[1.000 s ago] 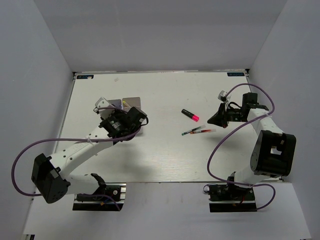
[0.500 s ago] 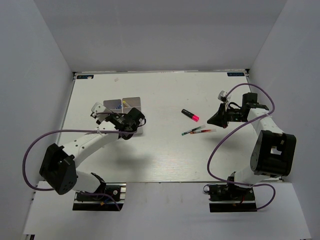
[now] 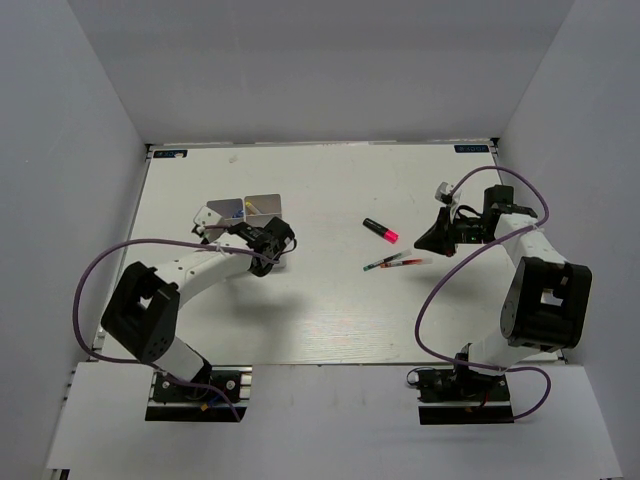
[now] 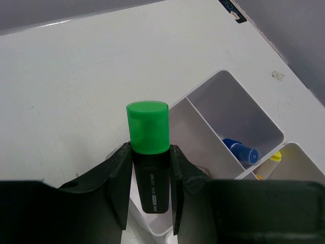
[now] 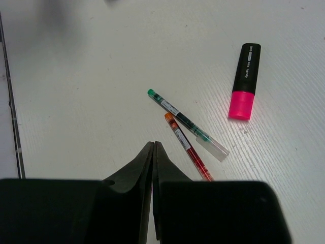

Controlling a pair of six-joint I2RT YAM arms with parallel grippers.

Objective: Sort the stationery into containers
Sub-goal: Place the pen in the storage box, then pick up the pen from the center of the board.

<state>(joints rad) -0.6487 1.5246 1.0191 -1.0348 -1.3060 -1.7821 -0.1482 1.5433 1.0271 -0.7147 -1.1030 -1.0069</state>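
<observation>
From overhead, your white table (image 3: 330,310) showed both arms, with the pale divided tray (image 3: 225,210) at left half hidden behind the left gripper (image 3: 272,243). Only your left wrist camera revealed thin white walls parting its smooth rectangular bins, and fingers (image 4: 114,183) clamped on a green-capped highlighter (image 4: 148,127), black-bodied, its glossy cap poking past the fingertips over the tray's near corner. Your right gripper (image 5: 153,152) hung pinched together on nothing above finely grained tabletop. Its wrist camera alone resolved what lay beyond: a stubby pink-ended highlighter (image 5: 245,81), then a slim green-tipped pen (image 5: 188,123) just beside a thinner red pen (image 5: 188,147). Smallest, inside the bins: a blue-capped item (image 4: 242,151) and a yellow item (image 4: 275,155)
</observation>
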